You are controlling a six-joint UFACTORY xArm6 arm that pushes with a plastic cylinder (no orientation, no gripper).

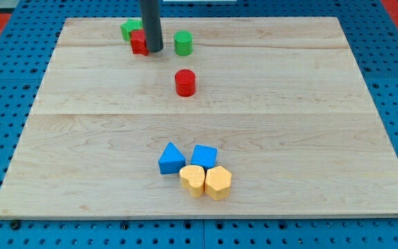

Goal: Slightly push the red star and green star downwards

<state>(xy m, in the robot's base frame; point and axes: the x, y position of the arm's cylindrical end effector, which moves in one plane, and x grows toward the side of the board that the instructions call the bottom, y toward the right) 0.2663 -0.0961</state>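
Yellow blocks point(206, 182) sit nearest, far below my tip point(155, 50). Tip holds nothing, just a bare rod, touching the red star's point(139, 43) right side; green star point(129, 29) sits just above-left of tip, partly hidden. Green cylinder point(183, 43) right of tip. Step looks like approach; next, get above both stars, push down slightly.

Stars point(137, 43) top, cylinder point(185, 82) centre, cluster point(196, 172) bottom.
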